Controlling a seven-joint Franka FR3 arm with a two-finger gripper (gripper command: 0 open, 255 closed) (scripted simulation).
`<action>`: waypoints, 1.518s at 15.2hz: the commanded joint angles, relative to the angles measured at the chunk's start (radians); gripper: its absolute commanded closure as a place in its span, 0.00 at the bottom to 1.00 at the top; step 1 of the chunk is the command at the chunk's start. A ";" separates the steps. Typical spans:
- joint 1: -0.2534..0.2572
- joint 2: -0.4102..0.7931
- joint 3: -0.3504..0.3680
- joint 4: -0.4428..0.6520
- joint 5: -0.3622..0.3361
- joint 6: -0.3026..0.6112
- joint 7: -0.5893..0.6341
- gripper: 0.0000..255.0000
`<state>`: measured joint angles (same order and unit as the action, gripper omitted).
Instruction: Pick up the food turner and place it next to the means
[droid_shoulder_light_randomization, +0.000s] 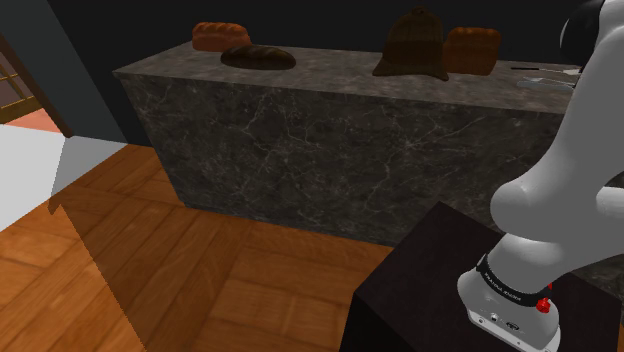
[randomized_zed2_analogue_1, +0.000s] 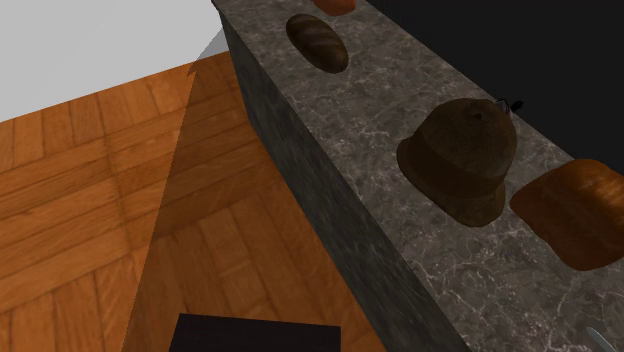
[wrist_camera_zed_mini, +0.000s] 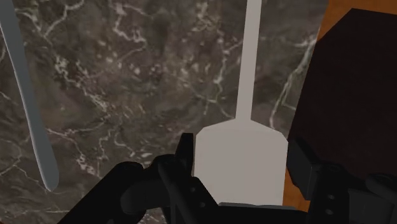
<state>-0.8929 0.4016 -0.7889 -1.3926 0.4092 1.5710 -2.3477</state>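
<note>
The food turner (wrist_camera_zed_mini: 239, 153) is pale grey. It lies on the dark marble counter (wrist_camera_zed_mini: 127, 83) with its long handle pointing away from the hand. My gripper (wrist_camera_zed_mini: 240, 167) is low over it and open. The flat blade sits between the two black fingers (wrist_camera_zed_mini: 183, 156); one finger is right against the blade's edge and a thin gap shows at the other. A second long grey utensil (wrist_camera_zed_mini: 28, 108) lies on the counter, off to one side of the turner. In the shoulder view, grey utensils (droid_shoulder_light_randomization: 548, 80) show at the counter's right end, behind my white arm (droid_shoulder_light_randomization: 570, 170).
On the counter (droid_shoulder_light_randomization: 330, 120) stand an orange loaf (droid_shoulder_light_randomization: 220, 36), a dark loaf (droid_shoulder_light_randomization: 258, 57), a brown helmet-shaped hat (droid_shoulder_light_randomization: 412, 45) and another loaf (droid_shoulder_light_randomization: 472, 49). The black stand (droid_shoulder_light_randomization: 440, 290) sits on wood floor close to the counter's front. The wall behind is dark.
</note>
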 joint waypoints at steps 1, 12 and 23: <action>0.007 -0.001 0.000 -0.031 0.000 0.029 -0.005 1.00; 0.019 -0.001 0.003 -0.098 0.003 0.093 -0.017 1.00; -0.033 0.023 0.001 0.063 0.013 -0.045 -0.009 0.00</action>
<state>-0.9084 0.4153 -0.7876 -1.3738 0.4175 1.5636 -2.3561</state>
